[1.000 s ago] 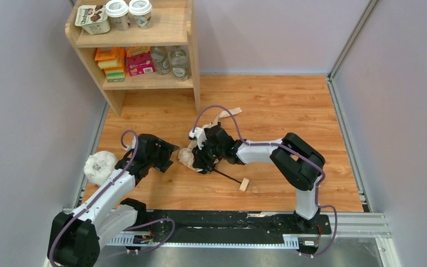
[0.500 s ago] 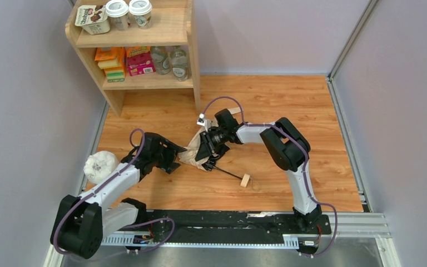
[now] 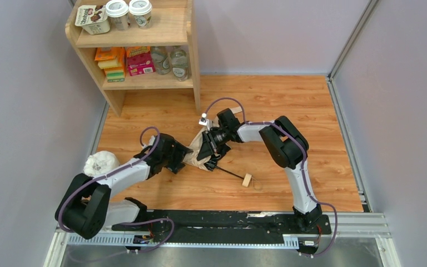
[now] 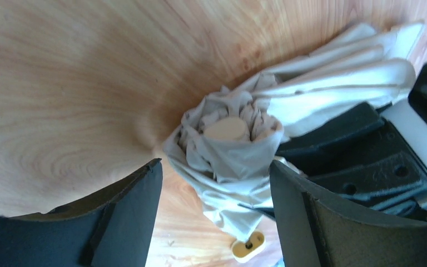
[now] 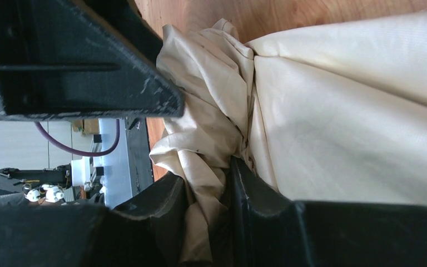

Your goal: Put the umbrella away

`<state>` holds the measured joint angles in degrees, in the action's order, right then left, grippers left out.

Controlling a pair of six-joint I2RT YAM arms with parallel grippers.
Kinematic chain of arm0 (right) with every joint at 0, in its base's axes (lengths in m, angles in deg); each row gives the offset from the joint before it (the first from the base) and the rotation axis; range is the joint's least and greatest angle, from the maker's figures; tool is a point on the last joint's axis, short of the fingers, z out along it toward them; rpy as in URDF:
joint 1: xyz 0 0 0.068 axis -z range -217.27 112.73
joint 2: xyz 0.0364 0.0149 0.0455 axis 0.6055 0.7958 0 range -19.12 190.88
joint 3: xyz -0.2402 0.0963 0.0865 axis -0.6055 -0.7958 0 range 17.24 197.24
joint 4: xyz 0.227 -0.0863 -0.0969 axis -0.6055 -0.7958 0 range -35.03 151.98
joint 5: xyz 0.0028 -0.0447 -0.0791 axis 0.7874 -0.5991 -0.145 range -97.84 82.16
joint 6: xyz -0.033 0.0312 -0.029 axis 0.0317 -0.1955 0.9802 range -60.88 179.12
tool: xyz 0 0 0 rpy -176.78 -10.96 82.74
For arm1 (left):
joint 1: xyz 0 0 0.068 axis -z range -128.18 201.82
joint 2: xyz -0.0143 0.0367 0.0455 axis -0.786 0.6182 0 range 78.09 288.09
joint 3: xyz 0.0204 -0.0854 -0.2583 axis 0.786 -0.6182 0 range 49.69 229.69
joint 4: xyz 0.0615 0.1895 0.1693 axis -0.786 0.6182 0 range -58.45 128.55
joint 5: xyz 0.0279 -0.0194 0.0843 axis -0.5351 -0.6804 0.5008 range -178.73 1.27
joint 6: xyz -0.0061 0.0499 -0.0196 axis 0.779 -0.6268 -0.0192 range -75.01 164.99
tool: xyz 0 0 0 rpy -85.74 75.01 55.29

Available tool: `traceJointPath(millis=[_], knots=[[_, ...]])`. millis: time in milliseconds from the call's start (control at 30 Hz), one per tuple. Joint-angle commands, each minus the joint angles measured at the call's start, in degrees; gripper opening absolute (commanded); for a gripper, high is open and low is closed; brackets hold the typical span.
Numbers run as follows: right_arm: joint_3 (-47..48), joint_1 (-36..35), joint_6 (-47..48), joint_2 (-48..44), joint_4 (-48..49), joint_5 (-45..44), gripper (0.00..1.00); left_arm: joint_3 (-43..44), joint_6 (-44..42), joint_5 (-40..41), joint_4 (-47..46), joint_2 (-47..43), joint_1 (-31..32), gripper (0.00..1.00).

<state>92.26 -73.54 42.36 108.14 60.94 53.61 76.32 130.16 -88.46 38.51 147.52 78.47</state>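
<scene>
Beige umbrella collapsed, canopy bunched, lying flat; wooden handle lower right.

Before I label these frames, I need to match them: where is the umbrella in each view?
Top external: umbrella mid-table, just left of centre.
Left wrist: umbrella bunched at centre.
Right wrist: umbrella fabric fills the right side.
Shared landmark: the wood table.

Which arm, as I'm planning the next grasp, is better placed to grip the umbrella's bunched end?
Left, probably. The left gripper is open, straddling that end of the umbrella; the right gripper pinches its fabric.
</scene>
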Motion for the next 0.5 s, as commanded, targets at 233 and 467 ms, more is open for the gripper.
traceJointPath(millis=[233,467], knots=[[-3.5,-0.3,3.4,6.5,-14.5,-13.5,0.00,0.6,-0.2,7.1,-9.6,10.9,1.6,0.78],[-2.1,-2.1,5.9,4.6,-17.2,-16.8,0.00,1.7,-1.5,5.6,3.6,13.3,2.2,0.26]])
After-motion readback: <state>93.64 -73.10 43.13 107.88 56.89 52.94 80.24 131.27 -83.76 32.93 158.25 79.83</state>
